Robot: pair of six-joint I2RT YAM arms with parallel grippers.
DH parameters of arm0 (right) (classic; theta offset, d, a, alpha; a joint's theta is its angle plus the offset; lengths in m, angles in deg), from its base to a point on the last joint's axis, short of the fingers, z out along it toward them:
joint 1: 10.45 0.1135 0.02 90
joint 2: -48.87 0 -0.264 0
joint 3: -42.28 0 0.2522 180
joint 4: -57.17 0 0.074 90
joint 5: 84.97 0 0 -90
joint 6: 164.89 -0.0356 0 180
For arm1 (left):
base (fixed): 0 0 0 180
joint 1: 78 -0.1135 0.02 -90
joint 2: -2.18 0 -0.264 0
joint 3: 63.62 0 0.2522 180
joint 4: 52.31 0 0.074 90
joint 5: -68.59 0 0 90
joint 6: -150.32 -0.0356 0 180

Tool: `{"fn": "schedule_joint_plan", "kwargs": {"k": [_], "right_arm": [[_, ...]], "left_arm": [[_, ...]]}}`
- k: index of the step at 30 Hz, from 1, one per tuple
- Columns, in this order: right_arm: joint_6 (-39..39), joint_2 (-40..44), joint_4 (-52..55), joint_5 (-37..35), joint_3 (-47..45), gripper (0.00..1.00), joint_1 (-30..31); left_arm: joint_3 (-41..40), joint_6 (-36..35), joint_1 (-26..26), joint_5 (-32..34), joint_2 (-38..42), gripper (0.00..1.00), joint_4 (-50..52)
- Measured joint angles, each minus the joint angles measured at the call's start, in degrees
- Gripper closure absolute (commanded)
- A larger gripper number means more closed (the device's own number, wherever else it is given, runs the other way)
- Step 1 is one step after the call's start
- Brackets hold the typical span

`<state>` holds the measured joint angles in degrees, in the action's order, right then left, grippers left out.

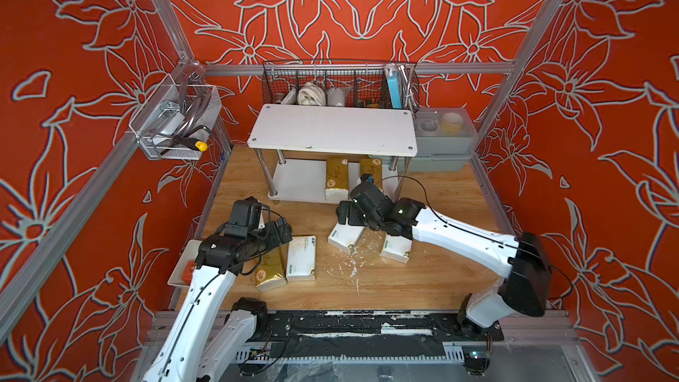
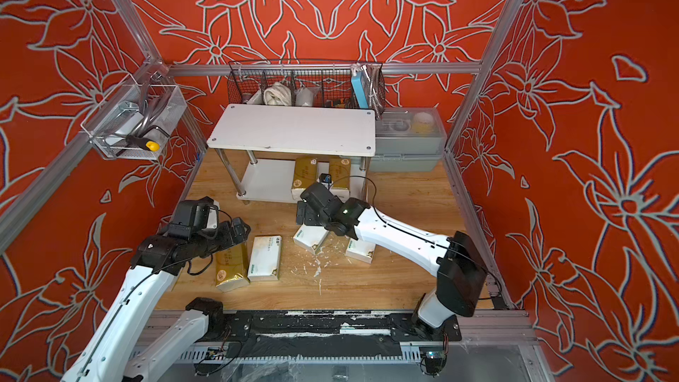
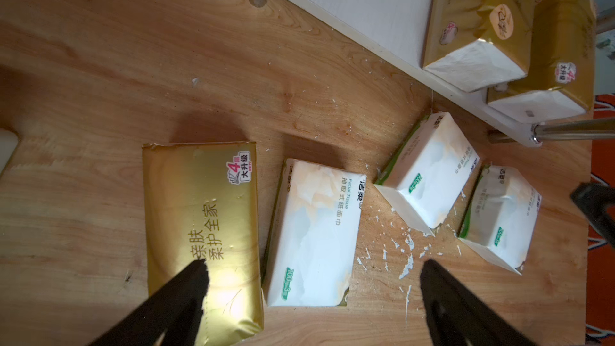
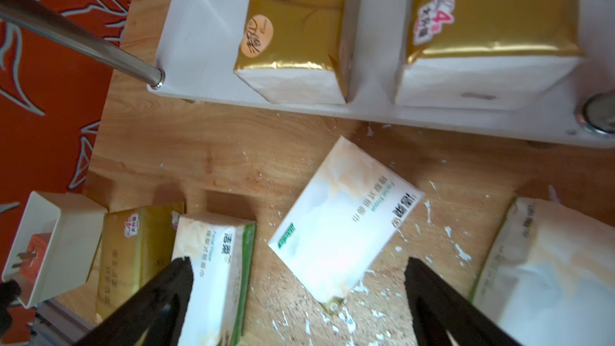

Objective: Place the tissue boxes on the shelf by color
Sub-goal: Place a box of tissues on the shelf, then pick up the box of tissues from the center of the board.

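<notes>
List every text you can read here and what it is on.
"亲肤 柔护全家": gold pack on the table.
"4 大升级 NEW": sticker on it.
"Facial Tissue": white pack beside it.
"洁柔": same white pack.
"100": its green tag.
"4": shelved gold pack.
Other print: too small or blurred.

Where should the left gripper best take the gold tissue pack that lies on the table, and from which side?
From above, probably, across its short width near the middle: the gold pack lies flat with its top free. A white pack lies close along one long side, so one jaw must slip into that narrow gap.
</notes>
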<state>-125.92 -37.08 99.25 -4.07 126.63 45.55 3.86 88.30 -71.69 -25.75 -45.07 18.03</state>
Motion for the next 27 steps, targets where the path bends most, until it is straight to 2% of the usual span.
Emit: {"fn": "schedule_joint_plan", "kwargs": {"k": [6,12,18,27], "right_arm": [[1.7,14.5,1.0,1.3,-11.9,0.01,0.0],[2.2,25.0,3.0,1.2,-16.3,0.01,0.0],[2.2,29.0,4.3,0.8,-18.4,0.01,0.0],[2.1,30.4,5.5,-0.7,-19.1,0.01,-0.2]], "left_arm": [[4.3,1.9,0.0,3.2,-4.1,0.02,4.5],[4.2,4.7,-2.2,4.0,-9.1,0.02,5.8],[-0.3,7.9,-4.7,2.3,-14.3,0.02,4.6],[-3.6,10.1,-6.4,3.7,-15.1,0.01,4.3]]}}
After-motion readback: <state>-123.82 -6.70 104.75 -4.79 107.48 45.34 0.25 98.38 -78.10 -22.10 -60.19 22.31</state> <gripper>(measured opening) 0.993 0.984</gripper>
